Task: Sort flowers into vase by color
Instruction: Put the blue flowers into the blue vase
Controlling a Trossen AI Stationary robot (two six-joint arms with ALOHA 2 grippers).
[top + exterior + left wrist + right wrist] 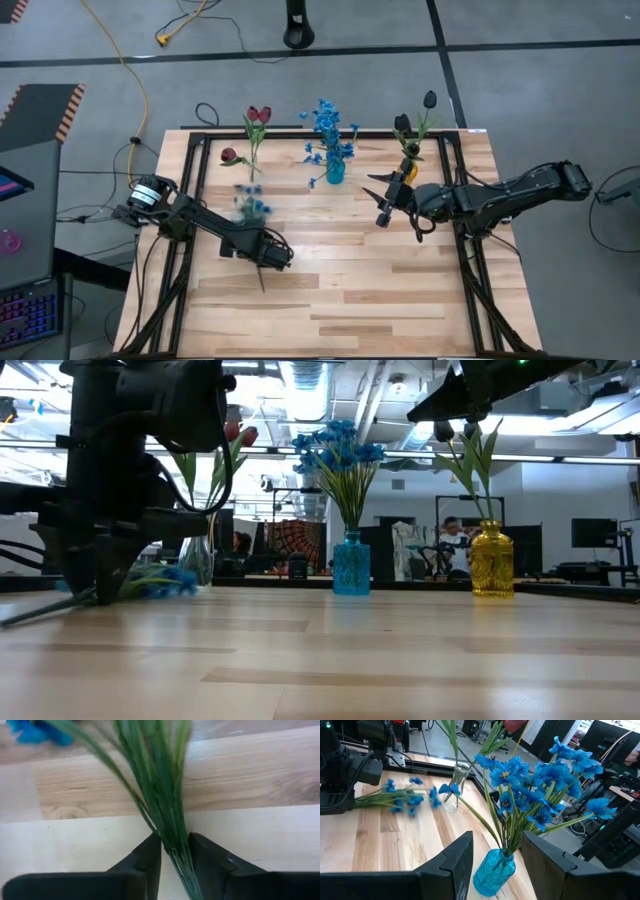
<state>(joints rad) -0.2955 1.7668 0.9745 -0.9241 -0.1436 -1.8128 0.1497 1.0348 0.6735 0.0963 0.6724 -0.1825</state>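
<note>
A loose bunch of blue flowers point(250, 205) lies low over the table's left half, blossoms toward the far edge and stem ends point(262, 285) toward the near edge. My left gripper point(280, 255) is closing on its green stems. A blue vase point(335, 172) at far centre holds blue flowers point(328, 125). On its left a clear vase point(455, 790) holds dark red tulips point(258, 116). On its right a yellow vase point(410, 150) holds near-black tulips point(428, 100). My right gripper point(383, 198) hovers open, near the blue vase point(492, 872). My left gripper has the blue bunch's green stems point(172, 847) between its two fingers point(150, 857), in the lower part of the stems, away from the blossoms point(40, 732). The fingers come from above and lie across the stems. The bunch stays about level, low at the tabletop point(165, 582).
A single dark red bud point(229, 155) shows beside the clear vase. The three vases stand in a row along the far edge. A black frame rail point(200, 180) runs along the table's sides. The near half of the wooden tabletop point(350, 300) is bare.
</note>
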